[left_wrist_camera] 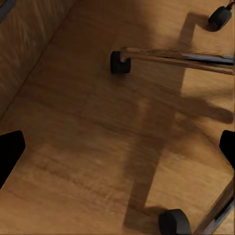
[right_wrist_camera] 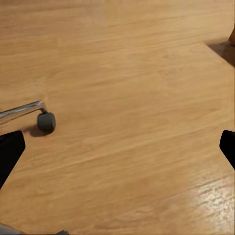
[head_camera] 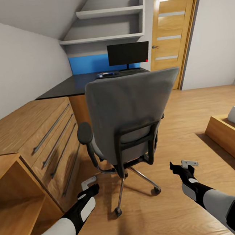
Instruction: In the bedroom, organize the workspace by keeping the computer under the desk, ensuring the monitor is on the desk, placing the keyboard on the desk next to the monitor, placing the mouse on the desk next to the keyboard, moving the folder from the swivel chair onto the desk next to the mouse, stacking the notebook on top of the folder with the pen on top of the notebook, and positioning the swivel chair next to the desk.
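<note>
The grey swivel chair [head_camera: 129,112] stands in mid-room with its back to me, and its chrome base [left_wrist_camera: 181,58] and a caster [right_wrist_camera: 46,121] show near my hands. Behind it is the black-topped desk [head_camera: 70,85] with the monitor [head_camera: 128,53] upright on it. A small bluish flat item [head_camera: 103,75] lies left of the monitor stand, too small to identify. The chair back hides the seat and the space under the desk, so the computer, keyboard, mouse, folder, notebook and pen are hidden. My left gripper [head_camera: 90,184] [left_wrist_camera: 117,149] and right gripper [head_camera: 181,166] [right_wrist_camera: 117,149] hang open and empty above the floor, on either side of the chair base.
Light wooden drawer cabinets [head_camera: 42,133] line the left wall close to my left arm. A wooden bed frame [head_camera: 231,137] stands at the right. A closed door [head_camera: 172,34] is at the back right, with wall shelves [head_camera: 110,23] above the desk. Wooden floor lies to the right of the chair.
</note>
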You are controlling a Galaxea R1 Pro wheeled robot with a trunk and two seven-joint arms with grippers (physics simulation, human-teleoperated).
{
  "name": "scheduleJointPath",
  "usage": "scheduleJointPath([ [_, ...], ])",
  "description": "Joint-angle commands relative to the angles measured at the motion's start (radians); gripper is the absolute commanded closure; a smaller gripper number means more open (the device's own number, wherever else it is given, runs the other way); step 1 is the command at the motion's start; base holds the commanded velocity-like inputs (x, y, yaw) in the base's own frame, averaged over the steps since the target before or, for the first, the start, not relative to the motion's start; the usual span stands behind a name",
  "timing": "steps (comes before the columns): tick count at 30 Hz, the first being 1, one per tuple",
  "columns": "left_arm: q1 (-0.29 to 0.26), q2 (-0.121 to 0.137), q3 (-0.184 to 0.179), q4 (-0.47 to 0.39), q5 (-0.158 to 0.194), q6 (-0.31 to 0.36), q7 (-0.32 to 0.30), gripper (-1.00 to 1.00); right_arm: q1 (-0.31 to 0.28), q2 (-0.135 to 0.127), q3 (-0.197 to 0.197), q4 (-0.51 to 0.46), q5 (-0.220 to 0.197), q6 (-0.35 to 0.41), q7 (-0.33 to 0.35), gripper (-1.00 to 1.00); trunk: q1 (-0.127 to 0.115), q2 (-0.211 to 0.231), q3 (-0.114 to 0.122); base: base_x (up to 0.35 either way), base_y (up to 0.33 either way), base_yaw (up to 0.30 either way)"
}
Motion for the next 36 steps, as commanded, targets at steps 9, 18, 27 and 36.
scheduleJointPath([
  [9,-0.001,0.000,-0.009,0.000,0.011,-0.003,0.005,-1.00,0.000,0.005,0.008,0.000,-0.004,-0.029,-0.008,-1.00,0.000,0.000,-0.001,0.318,0.000,0.000],
  [18,-0.001,-0.001,-0.010,0.000,0.009,-0.004,0.006,-1.00,0.000,0.003,0.007,0.001,-0.003,-0.032,-0.009,-1.00,0.000,0.000,-0.001,0.320,0.000,-0.044],
  [27,-0.001,-0.001,-0.010,0.000,0.006,-0.004,0.006,-1.00,0.000,-0.001,0.005,0.001,-0.004,-0.033,-0.009,-1.00,0.000,0.000,-0.001,0.320,-0.044,-0.004],
  [36,-0.001,-0.002,-0.010,0.000,0.006,-0.004,0.006,-1.00,0.000,-0.004,0.005,0.005,-0.004,-0.034,-0.009,-1.00,0.000,0.000,-0.001,0.320,-0.092,0.000],
])
